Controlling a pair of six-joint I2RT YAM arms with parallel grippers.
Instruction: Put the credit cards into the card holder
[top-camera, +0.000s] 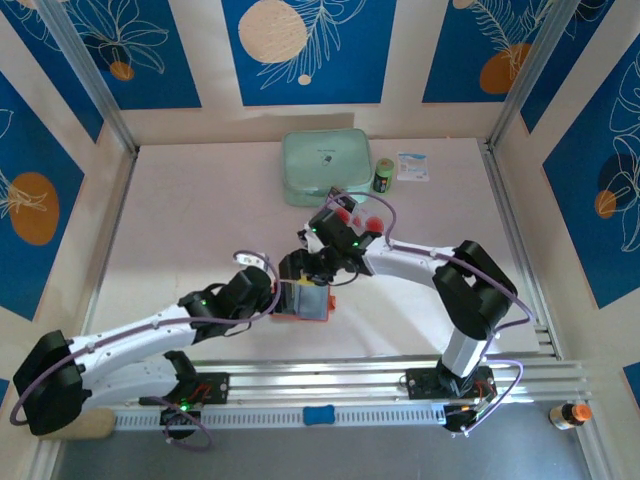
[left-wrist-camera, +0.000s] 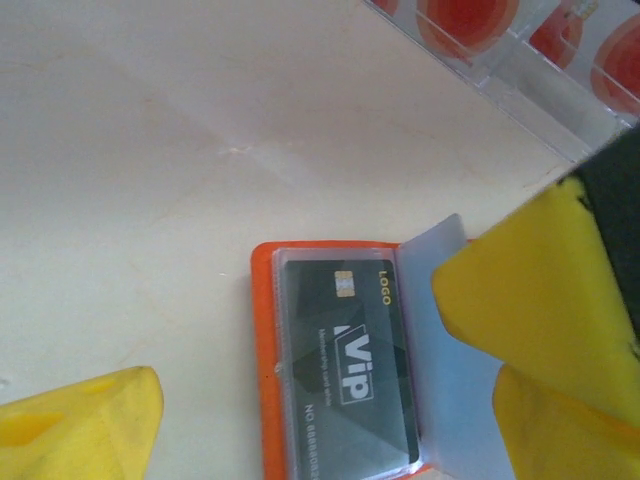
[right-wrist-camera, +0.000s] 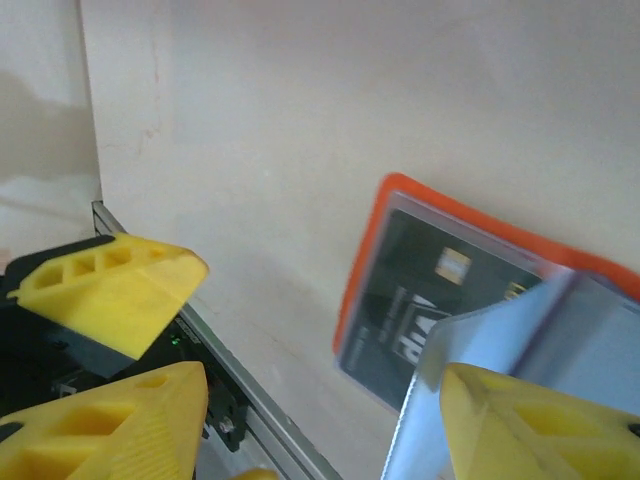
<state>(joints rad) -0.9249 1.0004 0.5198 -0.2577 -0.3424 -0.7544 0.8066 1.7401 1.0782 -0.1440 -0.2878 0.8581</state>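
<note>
1. The left arm lies low and stretched from the near-left corner toward the middle of the pale table. The left gripper is open, its yellow fingers wide apart on either side of the holder.
2. Between these fingers lies the small orange-red fold-over card holder, opened flat on the table near the arm bases. A dark grey card marked "VIP" sits in one clear sleeve, and another clear sleeve page stands lifted.
3. The right arm bends at its elbow and reaches left, down over the holder. The right gripper has its fingers spread too; one finger seems to press on the lifted page, but this view is blurred.
4. Just behind lies a clear plastic tray with big red circles.
5. Farther back stand a mint-green square case, a small green can beside it, and a small white packet.
</note>
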